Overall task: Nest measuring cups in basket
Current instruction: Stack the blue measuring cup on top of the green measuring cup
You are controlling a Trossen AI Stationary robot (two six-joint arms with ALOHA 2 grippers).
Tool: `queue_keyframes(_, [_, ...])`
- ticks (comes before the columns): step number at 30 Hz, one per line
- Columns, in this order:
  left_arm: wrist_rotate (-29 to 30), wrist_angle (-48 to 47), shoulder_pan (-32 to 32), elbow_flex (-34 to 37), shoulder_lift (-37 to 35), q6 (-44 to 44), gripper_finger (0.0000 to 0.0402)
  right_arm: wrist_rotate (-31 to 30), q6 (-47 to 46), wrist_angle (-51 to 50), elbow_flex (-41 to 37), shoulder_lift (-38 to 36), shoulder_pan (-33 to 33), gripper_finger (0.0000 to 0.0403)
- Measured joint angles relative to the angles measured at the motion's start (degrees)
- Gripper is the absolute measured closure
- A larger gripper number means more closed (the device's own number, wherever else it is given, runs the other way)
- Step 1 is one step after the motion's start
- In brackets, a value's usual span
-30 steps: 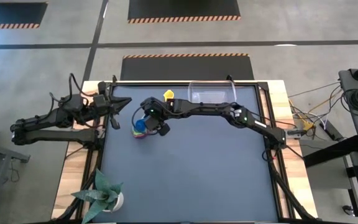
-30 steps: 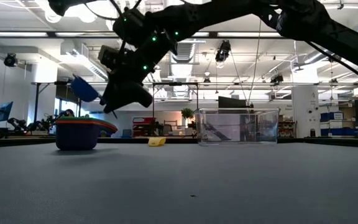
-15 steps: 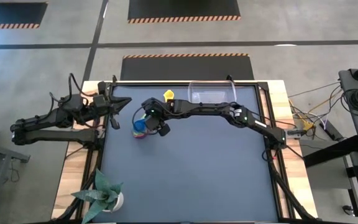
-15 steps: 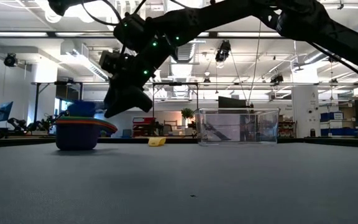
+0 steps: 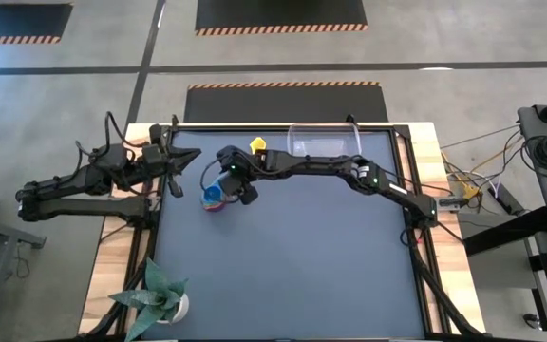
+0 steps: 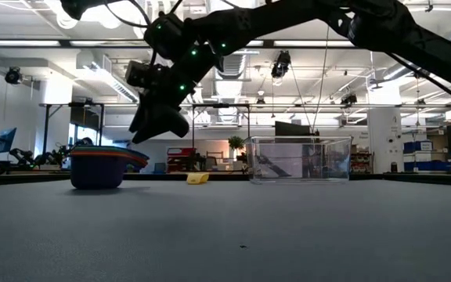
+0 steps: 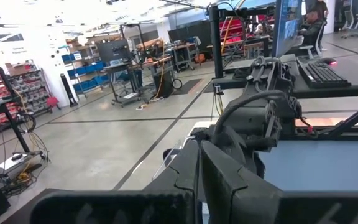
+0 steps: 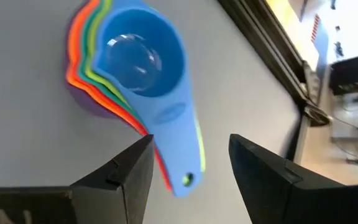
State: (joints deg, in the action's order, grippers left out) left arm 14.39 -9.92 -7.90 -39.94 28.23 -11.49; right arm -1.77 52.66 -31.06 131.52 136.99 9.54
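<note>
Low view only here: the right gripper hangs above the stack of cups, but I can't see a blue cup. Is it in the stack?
Observer: Yes. The right wrist view shows the blue cup nested on top of the stack.
Operator: Is the gripper holding it?
Observer: No. The right gripper is open, its fingers either side of the blue handle, not closed on it.
Operator: Is the yellow cup inside the basket?
Observer: No. The high view shows the yellow cup on the table outside the basket. The left gripper waits at the table's left edge.
</note>
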Motion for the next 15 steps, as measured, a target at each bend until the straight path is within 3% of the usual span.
queue_keyframes(8, [0.0, -0.3, 0.0, 0.0, -0.1, 0.0, 0.0402, -1.3, -0.2, -4.0, 2.3, -0.7, 0.0, 0.0234])
queue_keyframes(15, [0.0, -0.4, 0.0, 0.0, -0.2, 0.0, 0.0402, -1.0, -2.3, -7.2, 2.0, -0.9, 0.2, 0.0347])
